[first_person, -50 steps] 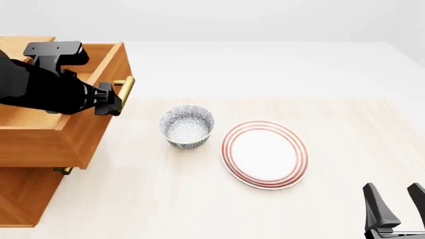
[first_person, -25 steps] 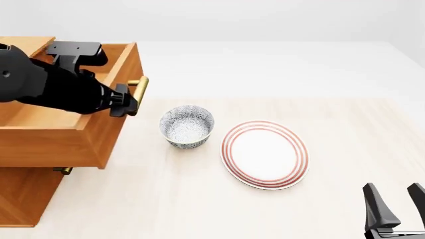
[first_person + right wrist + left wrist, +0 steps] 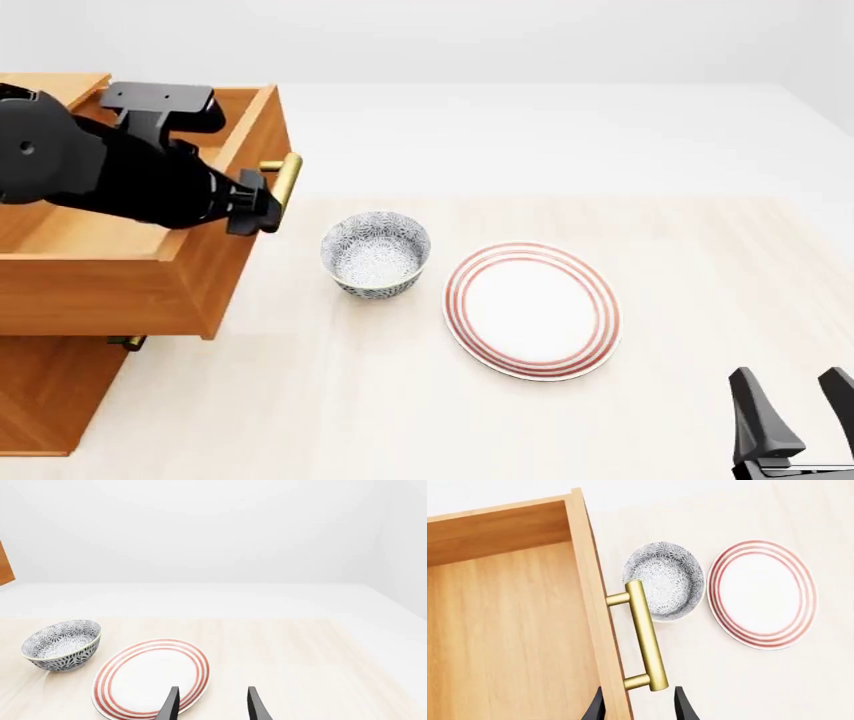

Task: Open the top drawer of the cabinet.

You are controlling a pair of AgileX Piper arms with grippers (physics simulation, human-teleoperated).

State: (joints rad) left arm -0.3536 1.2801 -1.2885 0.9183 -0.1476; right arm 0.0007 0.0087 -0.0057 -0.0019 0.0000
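The cabinet (image 3: pixel 47 390) stands at the left edge of the table. Its top drawer (image 3: pixel 120 290) is pulled far out to the right, and its bare wooden inside (image 3: pixel 507 630) shows. The drawer's brass bar handle (image 3: pixel 283 175) also shows in the left wrist view (image 3: pixel 646 635). My left gripper (image 3: pixel 254 208) is open at the near end of that handle. In the left wrist view (image 3: pixel 638 710) one finger lies over the drawer front and the other outside the bar. My right gripper (image 3: pixel 790 385) is open and empty at the front right; it also shows in its own wrist view (image 3: pixel 211 705).
A blue-patterned bowl (image 3: pixel 375 252) sits just right of the open drawer, close to the handle. A red-ringed white plate (image 3: pixel 533 310) lies to the right of the bowl. A lower drawer's brass handle (image 3: pixel 127 342) peeks out under the open drawer.
The top drawer has slid further out to the right, with the left gripper moving along at its handle. Most of this happened in the first half second. The right arm has not moved.
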